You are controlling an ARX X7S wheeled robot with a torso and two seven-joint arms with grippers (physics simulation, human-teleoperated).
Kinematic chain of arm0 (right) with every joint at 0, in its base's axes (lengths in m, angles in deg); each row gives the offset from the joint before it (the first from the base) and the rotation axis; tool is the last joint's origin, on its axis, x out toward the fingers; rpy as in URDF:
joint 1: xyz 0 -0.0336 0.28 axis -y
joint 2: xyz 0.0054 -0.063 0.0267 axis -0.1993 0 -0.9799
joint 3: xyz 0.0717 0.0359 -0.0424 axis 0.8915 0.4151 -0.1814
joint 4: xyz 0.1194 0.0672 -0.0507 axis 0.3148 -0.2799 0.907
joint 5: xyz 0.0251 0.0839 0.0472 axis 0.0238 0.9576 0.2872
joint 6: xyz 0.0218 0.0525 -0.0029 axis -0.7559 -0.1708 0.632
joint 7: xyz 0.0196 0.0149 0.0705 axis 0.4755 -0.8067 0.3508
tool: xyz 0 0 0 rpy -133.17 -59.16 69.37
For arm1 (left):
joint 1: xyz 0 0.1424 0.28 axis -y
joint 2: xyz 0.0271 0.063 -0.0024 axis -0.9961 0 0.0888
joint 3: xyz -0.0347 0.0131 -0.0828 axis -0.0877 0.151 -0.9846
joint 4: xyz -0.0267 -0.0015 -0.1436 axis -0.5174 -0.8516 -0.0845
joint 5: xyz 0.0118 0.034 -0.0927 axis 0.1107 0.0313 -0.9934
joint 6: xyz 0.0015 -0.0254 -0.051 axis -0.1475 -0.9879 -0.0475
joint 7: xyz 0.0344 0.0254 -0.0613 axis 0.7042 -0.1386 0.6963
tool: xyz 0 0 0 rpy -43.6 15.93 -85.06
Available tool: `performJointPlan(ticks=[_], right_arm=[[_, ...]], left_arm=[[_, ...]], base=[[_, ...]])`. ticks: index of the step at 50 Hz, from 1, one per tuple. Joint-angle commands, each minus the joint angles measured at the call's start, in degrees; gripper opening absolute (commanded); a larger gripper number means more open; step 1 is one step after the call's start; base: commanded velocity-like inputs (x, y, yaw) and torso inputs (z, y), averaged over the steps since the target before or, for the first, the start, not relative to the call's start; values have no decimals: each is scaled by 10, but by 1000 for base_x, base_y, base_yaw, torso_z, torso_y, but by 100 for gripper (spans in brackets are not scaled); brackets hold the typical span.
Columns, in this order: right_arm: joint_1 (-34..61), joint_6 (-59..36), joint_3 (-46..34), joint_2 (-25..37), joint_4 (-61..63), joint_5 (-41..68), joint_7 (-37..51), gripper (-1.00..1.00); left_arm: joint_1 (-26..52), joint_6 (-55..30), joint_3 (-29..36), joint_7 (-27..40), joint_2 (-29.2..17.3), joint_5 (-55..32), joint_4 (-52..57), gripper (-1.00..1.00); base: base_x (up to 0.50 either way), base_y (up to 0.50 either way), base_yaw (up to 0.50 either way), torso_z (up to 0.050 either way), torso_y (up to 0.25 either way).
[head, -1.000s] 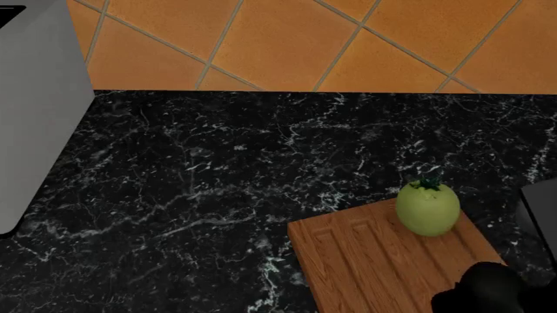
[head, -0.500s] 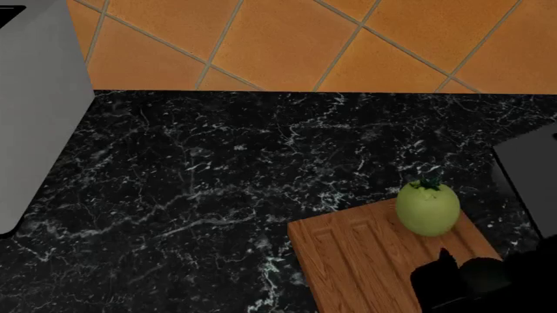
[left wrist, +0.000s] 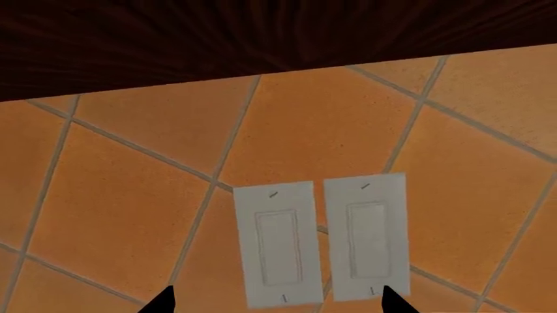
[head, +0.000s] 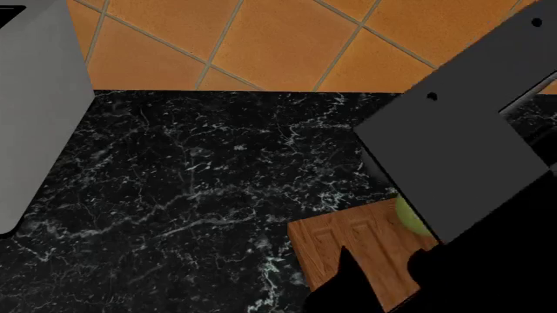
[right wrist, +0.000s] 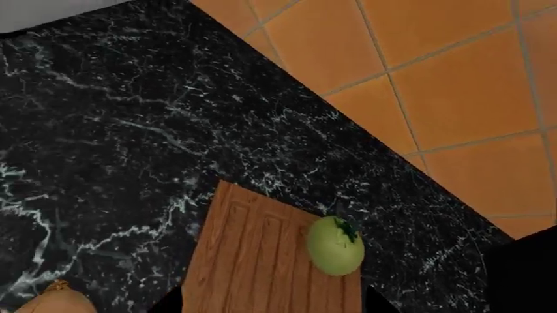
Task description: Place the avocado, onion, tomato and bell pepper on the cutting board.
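The pale green tomato (right wrist: pixel 335 244) with its dark leafy star sits at the far end of the brown wooden cutting board (right wrist: pixel 257 261). In the head view my right arm hides all but a green sliver of the tomato (head: pixel 406 216), and the cutting board (head: pixel 335 241) shows in part. My right gripper (right wrist: pixel 271 306) hangs open above the board with nothing in it; its dark fingertips (head: pixel 346 261) straddle the wood. The tan onion (right wrist: pixel 52 301) lies on the counter beside the board. My left gripper (left wrist: pixel 276 303) is open, facing the wall. The avocado and bell pepper are out of view.
A black marbled counter (head: pixel 192 176) runs to an orange tiled wall (head: pixel 287 39). A tall grey appliance (head: pixel 35 104) stands at the left. My right forearm (head: pixel 461 143) fills the head view's right. Two white switch plates (left wrist: pixel 278 244) sit on the wall under a dark cabinet (left wrist: pixel 261 32).
My right arm has swung up and leftward into the head view, now covering most of the tomato. Its fingers have shifted left over the board. The tomato has not moved.
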Motion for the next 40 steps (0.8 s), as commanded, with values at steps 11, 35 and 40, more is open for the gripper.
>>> performJointPlan(ticks=[11, 35, 40], right_arm=[[80, 32, 60, -28, 39, 188, -60, 100], [144, -43, 1, -36, -6, 302, -33, 100], [102, -58, 19, -42, -18, 251, -49, 100]], left_arm=[[24, -4, -5, -18, 21, 7, -6, 100], [38, 17, 6, -21, 30, 14, -35, 100], [33, 11, 2, -19, 24, 10, -25, 100]], base=[[0, 0, 0, 0, 0], [0, 0, 0, 0, 0], [0, 0, 0, 0, 0]])
